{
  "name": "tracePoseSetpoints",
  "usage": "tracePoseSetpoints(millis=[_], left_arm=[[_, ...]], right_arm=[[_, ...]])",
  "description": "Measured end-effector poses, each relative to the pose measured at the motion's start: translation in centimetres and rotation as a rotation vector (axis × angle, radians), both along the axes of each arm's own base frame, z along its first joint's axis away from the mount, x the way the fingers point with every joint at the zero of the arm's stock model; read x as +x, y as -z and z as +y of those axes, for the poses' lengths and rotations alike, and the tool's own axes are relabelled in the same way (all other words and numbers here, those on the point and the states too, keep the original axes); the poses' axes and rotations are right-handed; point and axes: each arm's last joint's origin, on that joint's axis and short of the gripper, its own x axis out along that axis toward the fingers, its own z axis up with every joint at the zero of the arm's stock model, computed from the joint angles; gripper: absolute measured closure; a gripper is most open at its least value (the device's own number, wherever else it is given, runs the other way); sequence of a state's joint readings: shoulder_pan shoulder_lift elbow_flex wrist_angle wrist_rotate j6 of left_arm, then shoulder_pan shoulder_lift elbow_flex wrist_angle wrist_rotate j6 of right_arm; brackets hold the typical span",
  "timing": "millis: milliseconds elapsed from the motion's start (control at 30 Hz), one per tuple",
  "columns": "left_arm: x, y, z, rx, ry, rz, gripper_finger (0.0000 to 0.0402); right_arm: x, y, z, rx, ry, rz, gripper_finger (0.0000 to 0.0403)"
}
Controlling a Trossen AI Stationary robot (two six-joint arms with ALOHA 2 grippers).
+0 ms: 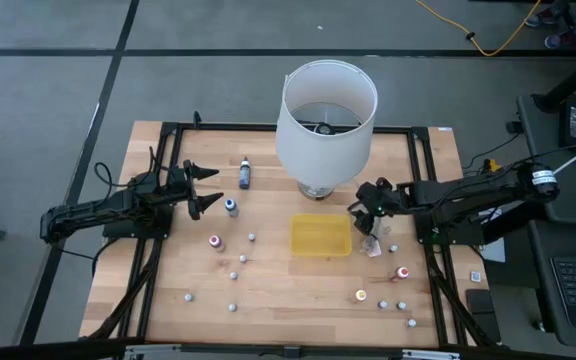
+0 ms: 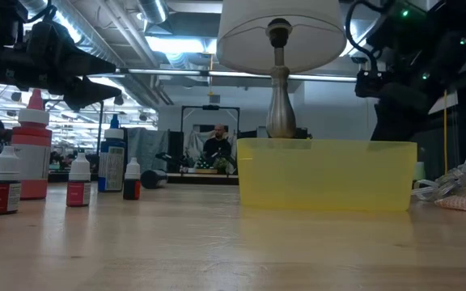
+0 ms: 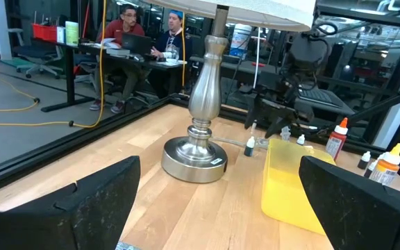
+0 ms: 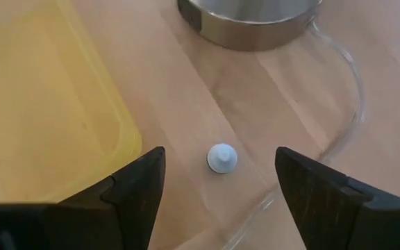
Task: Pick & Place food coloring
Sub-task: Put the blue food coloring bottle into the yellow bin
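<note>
Many tiny food coloring bottles stand upright and scattered on the wooden table. One with a blue top (image 1: 245, 172) is at the far left, a red-topped one (image 1: 402, 272) and an orange-topped one (image 1: 361, 295) at the near right. My right gripper (image 4: 219, 173) is open and slants down over one white-capped bottle (image 4: 222, 157), which stands between the yellow tray (image 4: 40, 104) and the lamp base (image 4: 255, 21). Its fingers are above and on either side of the cap, not touching it. My left gripper (image 1: 203, 190) waits open and level at the table's left.
A white-shaded lamp (image 1: 326, 130) stands at the far middle, its clear cord (image 4: 346, 104) curving past the bottle. A crumpled clear wrapper (image 1: 371, 245) lies right of the tray (image 1: 320, 235). People sit at desks in the room beyond (image 3: 144, 35).
</note>
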State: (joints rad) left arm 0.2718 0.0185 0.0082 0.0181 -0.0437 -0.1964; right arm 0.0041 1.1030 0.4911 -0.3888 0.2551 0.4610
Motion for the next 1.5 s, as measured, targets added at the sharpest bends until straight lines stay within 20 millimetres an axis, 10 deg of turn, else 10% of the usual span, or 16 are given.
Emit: tracePoseSetpoints(millis=[1500], left_arm=[[0.0,0.0,0.0,0.0,0.0,0.0,0.0013]], right_arm=[[0.4,2.6,-1.2,-0.065,-0.237,0.044,0.0155]])
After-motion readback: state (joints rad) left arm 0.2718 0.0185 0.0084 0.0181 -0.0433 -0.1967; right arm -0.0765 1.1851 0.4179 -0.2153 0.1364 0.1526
